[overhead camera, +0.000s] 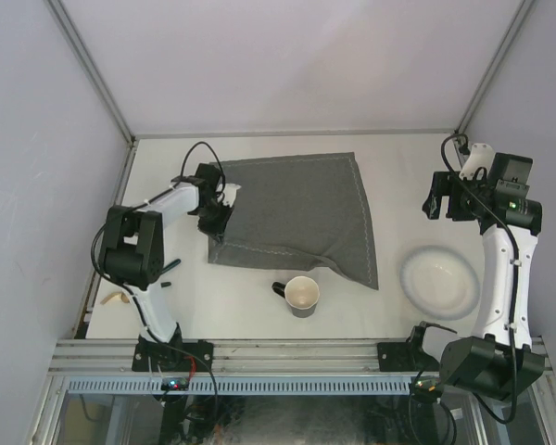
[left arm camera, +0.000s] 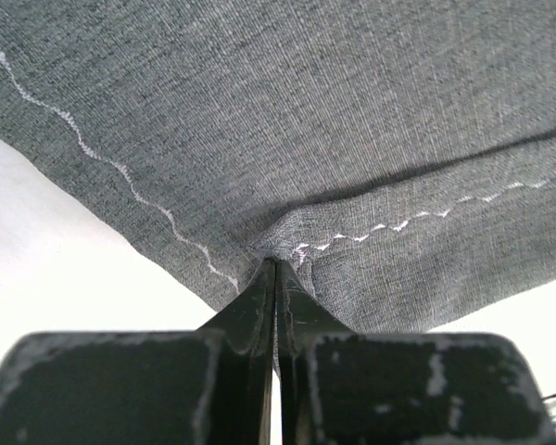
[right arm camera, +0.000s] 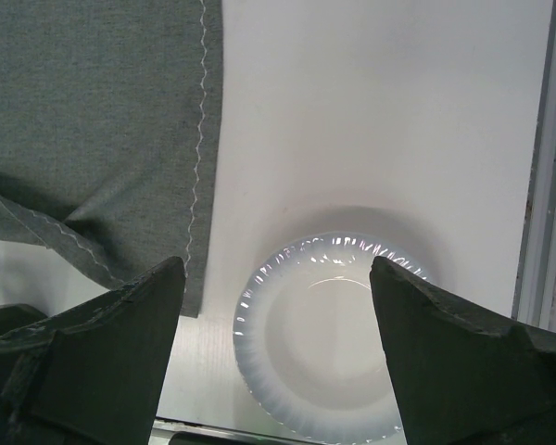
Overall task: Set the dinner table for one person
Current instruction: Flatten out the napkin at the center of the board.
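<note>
A grey stitched cloth mat [overhead camera: 296,213] lies on the off-white dinner table [overhead camera: 389,158], its near edge folded and rumpled. My left gripper [overhead camera: 215,215] is shut on the mat's left near corner; the left wrist view shows the jaws [left arm camera: 276,264] pinching the mat [left arm camera: 306,120]. A white plate [overhead camera: 439,281] lies at the right. My right gripper [overhead camera: 437,206] is open and empty, raised above the table; its wrist view looks down on the plate [right arm camera: 320,338] and the mat's right edge [right arm camera: 102,111]. A dark cup [overhead camera: 301,296] with a pale inside stands in front of the mat.
A small pale wooden utensil [overhead camera: 117,298] lies at the table's left near edge. Aluminium rails [overhead camera: 259,350] border the table, with grey walls behind and at the sides.
</note>
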`<move>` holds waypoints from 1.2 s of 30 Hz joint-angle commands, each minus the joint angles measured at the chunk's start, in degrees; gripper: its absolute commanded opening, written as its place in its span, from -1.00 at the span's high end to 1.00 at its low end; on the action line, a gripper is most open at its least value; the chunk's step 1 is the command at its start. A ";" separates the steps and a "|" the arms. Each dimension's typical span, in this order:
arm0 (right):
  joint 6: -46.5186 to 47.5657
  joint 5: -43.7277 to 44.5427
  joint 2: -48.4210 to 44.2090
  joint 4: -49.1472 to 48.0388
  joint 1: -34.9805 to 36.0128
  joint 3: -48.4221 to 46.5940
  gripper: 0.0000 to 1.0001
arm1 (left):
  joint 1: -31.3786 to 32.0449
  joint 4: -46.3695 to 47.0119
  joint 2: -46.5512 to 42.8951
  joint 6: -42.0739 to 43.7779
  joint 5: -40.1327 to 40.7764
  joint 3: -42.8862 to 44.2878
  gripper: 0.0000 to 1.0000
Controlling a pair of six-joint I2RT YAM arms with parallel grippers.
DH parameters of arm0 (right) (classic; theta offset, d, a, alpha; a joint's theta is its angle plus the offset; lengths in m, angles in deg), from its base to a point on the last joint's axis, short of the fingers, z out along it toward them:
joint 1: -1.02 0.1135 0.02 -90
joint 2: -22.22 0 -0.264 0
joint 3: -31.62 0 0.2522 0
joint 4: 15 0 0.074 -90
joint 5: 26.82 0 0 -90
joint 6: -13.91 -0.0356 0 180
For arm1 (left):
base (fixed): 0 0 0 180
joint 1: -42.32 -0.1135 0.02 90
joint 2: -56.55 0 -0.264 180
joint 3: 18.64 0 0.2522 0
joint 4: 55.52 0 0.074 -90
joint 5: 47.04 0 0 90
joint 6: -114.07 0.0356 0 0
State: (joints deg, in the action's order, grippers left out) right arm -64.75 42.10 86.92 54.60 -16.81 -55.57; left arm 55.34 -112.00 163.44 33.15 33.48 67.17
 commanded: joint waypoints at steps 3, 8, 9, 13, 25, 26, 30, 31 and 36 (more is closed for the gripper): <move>-0.75 0.05 0.33 -2.84 0.50 -0.22 -0.62 | 0.31 -2.08 -7.58 -0.04 -6.41 -2.40 0.96; -0.79 0.12 0.42 -2.84 0.59 -0.21 -0.62 | 0.29 -3.15 -11.17 0.49 -8.44 -3.54 0.96; -0.79 0.03 0.38 -2.84 0.60 -0.22 -0.63 | 0.29 -3.42 -11.66 0.56 -9.09 -3.65 0.96; -0.73 0.03 0.25 -2.75 0.60 -0.17 -0.62 | 0.66 -5.45 -13.15 1.60 -12.04 -3.94 0.96; -0.74 0.40 0.07 -2.84 0.85 -0.22 -0.62 | 3.23 -27.00 -6.86 21.84 -32.43 -0.66 0.95; -0.75 0.50 0.07 -2.84 0.87 -0.22 -0.62 | 3.76 -29.39 -5.74 24.53 -33.30 -0.36 0.95; -0.71 0.79 -0.02 -2.75 0.86 -0.22 -0.63 | 6.67 -36.41 -2.98 34.75 -34.07 -1.21 0.95; -0.72 0.99 -0.02 -2.81 0.88 -0.20 -0.62 | 7.47 -37.03 -2.78 36.23 -33.71 -1.82 0.95; -0.72 1.24 0.15 -2.71 0.90 -0.20 -0.63 | 10.96 -37.86 -1.23 38.93 -30.66 -3.01 0.90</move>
State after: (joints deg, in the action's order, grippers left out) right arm -64.75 42.77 87.38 54.16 -16.13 -55.57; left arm 64.02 -145.18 161.54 65.24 3.49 64.53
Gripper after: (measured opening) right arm 0.811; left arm 0.030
